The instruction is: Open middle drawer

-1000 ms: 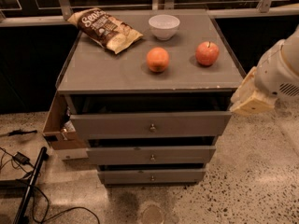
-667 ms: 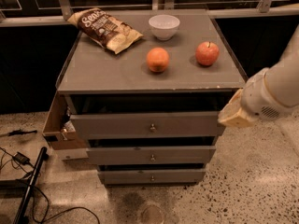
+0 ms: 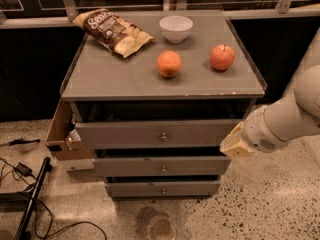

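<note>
Evidently rigid and likely to slide straight out, the middle drawer (image 3: 131,167) sits between the two other grey fronts, facing the camera, long axis left to right. Its small central knob (image 3: 163,168) is the hold. The gripper (image 3: 235,145) hovers just above its right end, clenched.

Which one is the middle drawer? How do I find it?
Find the grey cabinet with an orange and apple on top; the gripper hangs by its right side. Three grey drawers stack down its front. The middle drawer is second down: narrower than the top drawer, wider than the bottom drawer.
</note>
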`<act>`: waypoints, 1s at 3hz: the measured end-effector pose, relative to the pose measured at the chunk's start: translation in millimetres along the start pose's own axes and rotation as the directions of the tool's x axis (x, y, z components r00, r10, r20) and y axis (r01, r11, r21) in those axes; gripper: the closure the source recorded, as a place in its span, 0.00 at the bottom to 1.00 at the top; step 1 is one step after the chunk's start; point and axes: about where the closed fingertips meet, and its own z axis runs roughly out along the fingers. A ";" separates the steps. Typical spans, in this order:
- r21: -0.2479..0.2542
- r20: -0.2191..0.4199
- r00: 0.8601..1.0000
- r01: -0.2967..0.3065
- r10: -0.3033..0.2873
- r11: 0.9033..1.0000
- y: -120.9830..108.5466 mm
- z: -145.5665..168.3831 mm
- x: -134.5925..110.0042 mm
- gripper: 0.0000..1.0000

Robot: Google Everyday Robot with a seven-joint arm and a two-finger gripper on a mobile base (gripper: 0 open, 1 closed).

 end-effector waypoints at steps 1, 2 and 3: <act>0.036 -0.004 0.999 0.052 -0.052 0.998 7.3 37.0 23.2 1.00; 0.033 0.031 0.996 0.081 -0.082 0.996 10.0 90.7 45.7 1.00; -0.002 0.073 0.993 0.097 -0.097 0.995 9.3 148.8 62.1 1.00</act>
